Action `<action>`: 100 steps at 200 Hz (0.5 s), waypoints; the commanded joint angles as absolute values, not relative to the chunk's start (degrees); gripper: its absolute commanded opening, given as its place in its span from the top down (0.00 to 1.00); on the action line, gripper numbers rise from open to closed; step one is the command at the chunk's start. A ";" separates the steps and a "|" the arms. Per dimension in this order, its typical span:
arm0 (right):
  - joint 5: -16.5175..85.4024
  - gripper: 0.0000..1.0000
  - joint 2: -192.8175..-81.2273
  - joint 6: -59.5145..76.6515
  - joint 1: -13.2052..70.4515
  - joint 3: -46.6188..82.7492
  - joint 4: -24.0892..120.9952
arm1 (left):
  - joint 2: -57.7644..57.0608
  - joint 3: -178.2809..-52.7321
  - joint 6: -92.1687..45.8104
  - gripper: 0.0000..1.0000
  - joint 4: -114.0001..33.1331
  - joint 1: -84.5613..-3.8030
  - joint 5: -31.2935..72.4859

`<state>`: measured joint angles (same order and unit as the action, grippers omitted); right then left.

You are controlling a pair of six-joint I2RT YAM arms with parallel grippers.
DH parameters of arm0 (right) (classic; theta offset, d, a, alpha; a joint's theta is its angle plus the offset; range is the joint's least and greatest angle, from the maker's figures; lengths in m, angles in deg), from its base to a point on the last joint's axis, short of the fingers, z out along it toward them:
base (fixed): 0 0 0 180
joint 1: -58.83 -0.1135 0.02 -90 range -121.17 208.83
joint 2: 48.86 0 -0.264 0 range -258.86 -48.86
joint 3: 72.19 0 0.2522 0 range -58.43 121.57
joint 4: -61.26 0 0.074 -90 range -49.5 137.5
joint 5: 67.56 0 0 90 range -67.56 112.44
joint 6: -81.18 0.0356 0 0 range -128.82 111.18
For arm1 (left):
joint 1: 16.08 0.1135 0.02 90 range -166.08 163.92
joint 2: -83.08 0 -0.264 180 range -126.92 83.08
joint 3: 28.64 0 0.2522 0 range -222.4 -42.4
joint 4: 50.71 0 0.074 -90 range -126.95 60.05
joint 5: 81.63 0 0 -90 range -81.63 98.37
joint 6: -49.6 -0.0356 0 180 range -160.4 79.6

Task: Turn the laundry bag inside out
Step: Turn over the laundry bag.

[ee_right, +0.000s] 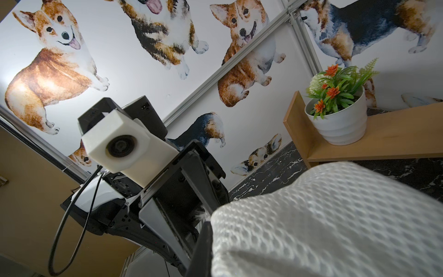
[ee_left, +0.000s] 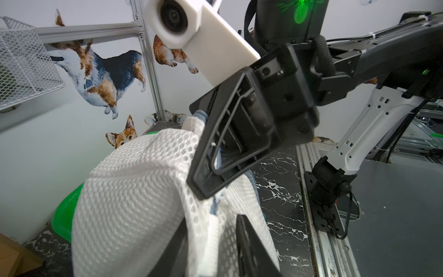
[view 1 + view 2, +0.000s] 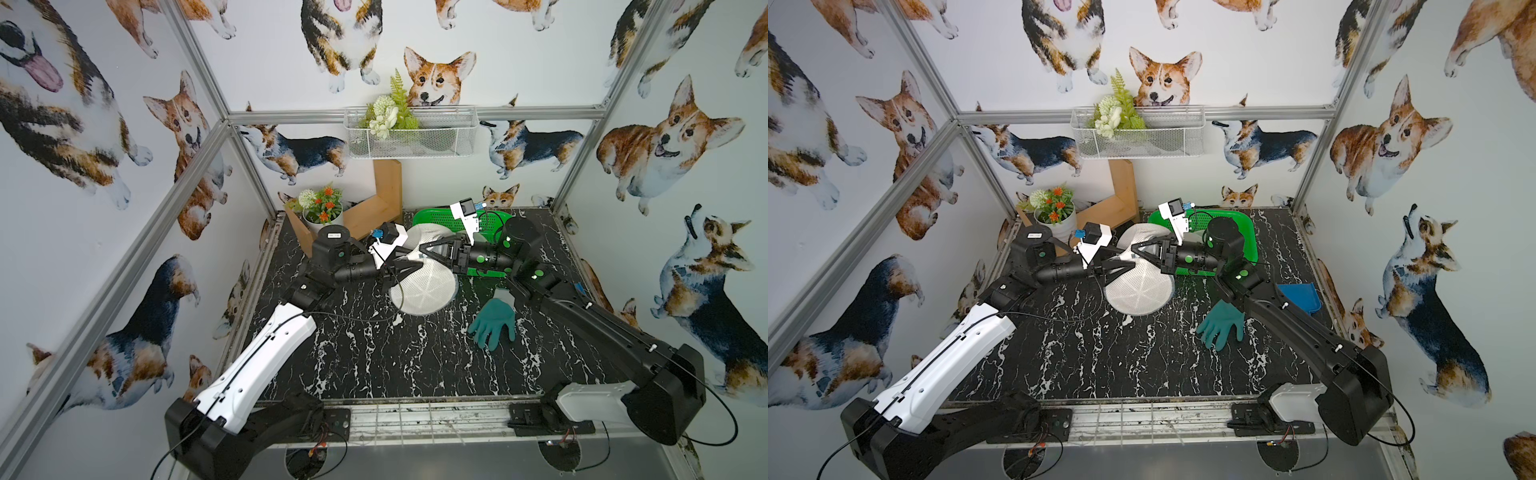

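- laundry bag (image 3: 424, 289) is the white mesh one, held up in the air over around the middle of the bench (image 3: 374, 365), a bit toward the back edge; its round panel faces up in both top views, and the upper part is bunched up between the two grippers
- right gripper (image 3: 423, 249) comes in from the right edge side; jaws fully closed on the bag's upper edge; in the left wrist view you can see a bit of pale blue trim (image 2: 199, 115) tucked right in at the clamp
- left gripper (image 2: 211, 242) comes at the bag from the left edge side; jaws stand part-way apart with a fold of mesh and the seam between them; honestly can't tell whether it's pinching the fabric or just straddling it
- the two grippers are tip to tip, nearly touching, over the bag's top
- green basket (image 3: 492, 218) is by the back edge, just behind the bag and under the right arm
- teal glove (image 3: 494, 320) lies flat on the bench toward the right edge, near the bag but not touching
- flower pot (image 3: 322, 214) sits on a wooden shelf (image 3: 386, 195) in the back-left corner; a blue thing (image 3: 1300, 297) lies by the right edge
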<state>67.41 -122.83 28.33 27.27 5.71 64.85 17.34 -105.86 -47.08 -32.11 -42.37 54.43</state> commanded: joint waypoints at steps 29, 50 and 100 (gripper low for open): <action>67.79 1.00 -123.15 27.57 27.09 6.19 67.05 | 17.94 -104.84 -44.80 0.76 -36.11 -42.36 57.51; 67.34 1.00 -122.94 26.63 27.09 6.09 65.99 | 18.52 -104.55 -44.52 0.71 -36.39 -42.36 57.46; 67.52 1.00 -122.58 26.32 27.05 5.91 65.61 | 18.93 -104.18 -44.05 0.79 -36.67 -42.31 56.88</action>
<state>67.46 -122.83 27.02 27.19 5.71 64.87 18.81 -104.29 -44.87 -34.56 -42.32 55.89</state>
